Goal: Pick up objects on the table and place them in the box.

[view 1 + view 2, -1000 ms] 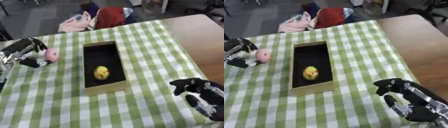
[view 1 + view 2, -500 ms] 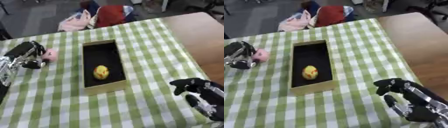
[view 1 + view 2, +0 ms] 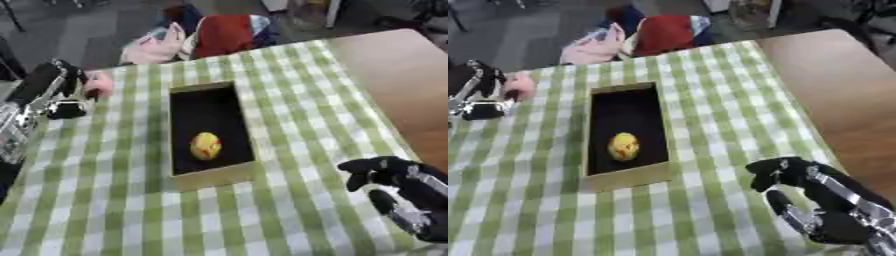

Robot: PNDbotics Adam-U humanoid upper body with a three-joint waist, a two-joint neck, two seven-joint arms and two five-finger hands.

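**Observer:** What has changed since the earlier frame?

**Operator:** My left hand (image 3: pixel 54 92) has risen above the cloth with the pink object (image 3: pixel 98 84); both now sit higher, towards the far corner. That is the hand itself rising, since the whole picture has hardly shifted. The right hand has barely moved.

**Observer:** Take me through the left eye view.

**Operator:** The left hand is on the left side of the green checked tablecloth (image 3: pixel 289 100), with the pink object held in its fingers. My fingers are closed around it, not only resting against it. The box (image 3: pixel 210 175) lies in the middle, and the yellow object (image 3: pixel 206 145) is already inside, near the near end.

**Observer:** And the right eye view?

**Operator:** My right hand (image 3: pixel 815 200) shows near the lower right corner, fingers curled, nothing in them, well apart from the box. The pink object is still outside the box, to its left.

**Observer:** So how far along are you?

**Operator:** I judge one item done, one left. The pink one has to be carried right and dropped in.
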